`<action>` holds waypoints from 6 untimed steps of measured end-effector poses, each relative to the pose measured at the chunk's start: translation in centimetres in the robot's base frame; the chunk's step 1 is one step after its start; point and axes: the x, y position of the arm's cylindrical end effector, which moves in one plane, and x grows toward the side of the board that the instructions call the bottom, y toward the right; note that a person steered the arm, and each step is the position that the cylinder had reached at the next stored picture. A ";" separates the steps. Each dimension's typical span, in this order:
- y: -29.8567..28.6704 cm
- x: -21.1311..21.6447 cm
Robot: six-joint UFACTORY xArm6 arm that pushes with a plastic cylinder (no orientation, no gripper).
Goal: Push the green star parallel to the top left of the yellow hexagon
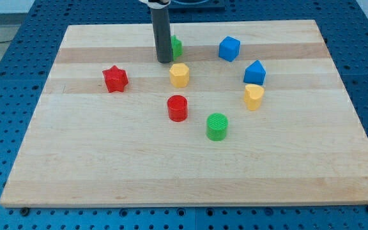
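Blocks: two red, two green, two yellow, two blue; tip (164, 61) apparently touching green star (176, 46).

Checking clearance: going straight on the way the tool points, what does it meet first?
The wooden board; my tip points down onto it, beside the green star's left, seemingly no block beneath.

Pale wooden board (190, 172) on blue perforated table (5, 57); even light.

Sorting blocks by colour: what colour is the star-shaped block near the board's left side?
Red; the red star-shaped block shows clearly in the camera view.
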 end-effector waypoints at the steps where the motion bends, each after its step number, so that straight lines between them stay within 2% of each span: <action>1: 1.2 0.0; 3: 5.8 -0.2; 5: 5.6 -3.1; 6: 2.7 -3.1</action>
